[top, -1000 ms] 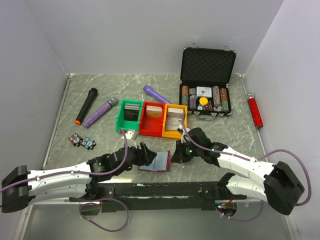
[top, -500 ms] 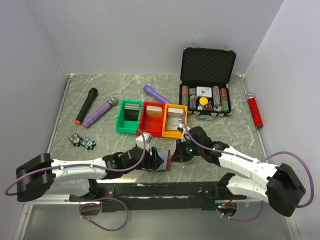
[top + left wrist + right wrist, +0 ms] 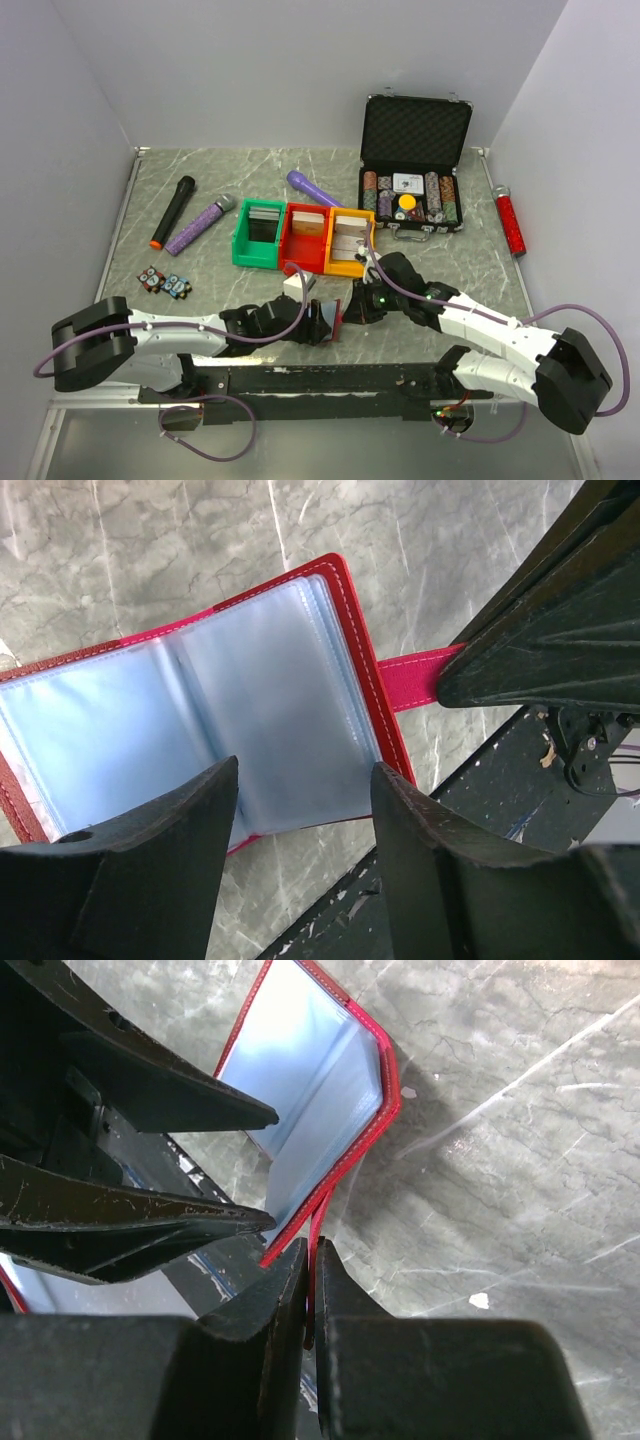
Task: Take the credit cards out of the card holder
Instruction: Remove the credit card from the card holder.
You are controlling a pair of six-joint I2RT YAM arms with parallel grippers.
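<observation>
Open card holder [image 3: 250, 710] lies on bench [image 3: 450, 262], L tool [image 3: 305, 780] spread over its sleeves. R tool [image 3: 311, 1260] pinches its tab [image 3: 420, 675]; bins [image 3: 300, 260] stand just behind.

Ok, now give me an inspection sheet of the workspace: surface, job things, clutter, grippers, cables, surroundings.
Surface: grey marbled table, no spills seen.
Job's things: card holder lies open at the near edge, pale sleeves facing up; no loose card seen.
Clutter: three bins, chip case, black mic, two purple mics, red tube, small toys.
Grippers: left gripper open over the sleeves; right gripper shut on the holder's tab.
Cables: purple cables loop off both arms.
Surroundings: plain white walls.
</observation>
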